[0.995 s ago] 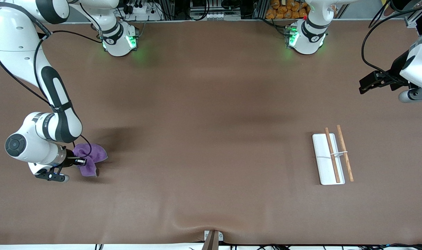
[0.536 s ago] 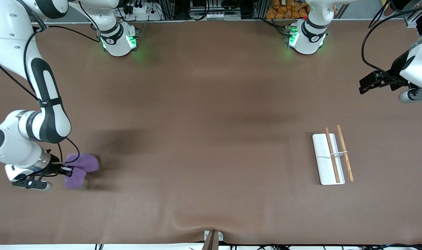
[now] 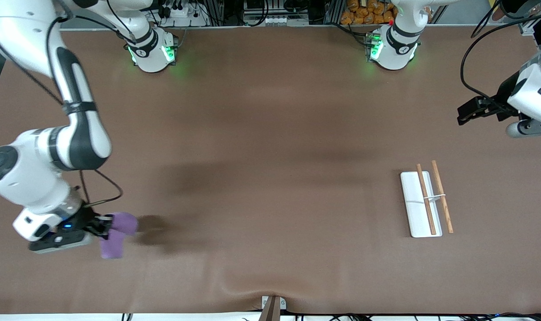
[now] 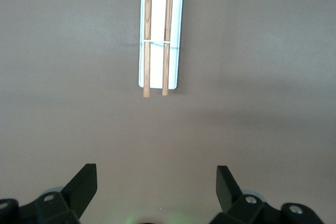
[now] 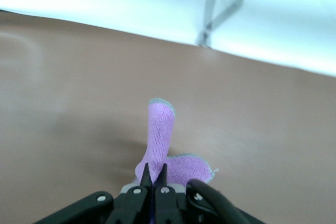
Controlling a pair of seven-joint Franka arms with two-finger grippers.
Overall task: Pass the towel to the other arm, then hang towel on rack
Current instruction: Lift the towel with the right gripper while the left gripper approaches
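The towel (image 3: 116, 234), soft, light and limp, is pinched at its bunched middle by the right hand (image 3: 104, 226), lifted over the desk's (image 3: 270, 133) right-arm end; its drooping free end, at twelve o'clock in the right wrist view, is judged the best hold; the left hand (image 4: 155, 190), gaping and empty, is kept waiting above the rack (image 3: 424, 203).

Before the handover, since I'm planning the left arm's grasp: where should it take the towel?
Probably the free flap of the towel hanging below the right gripper, which is shut on its upper edge. That flap dangles clear of the fingers, so coming in from the side should suit. The left gripper waits open above the rack.
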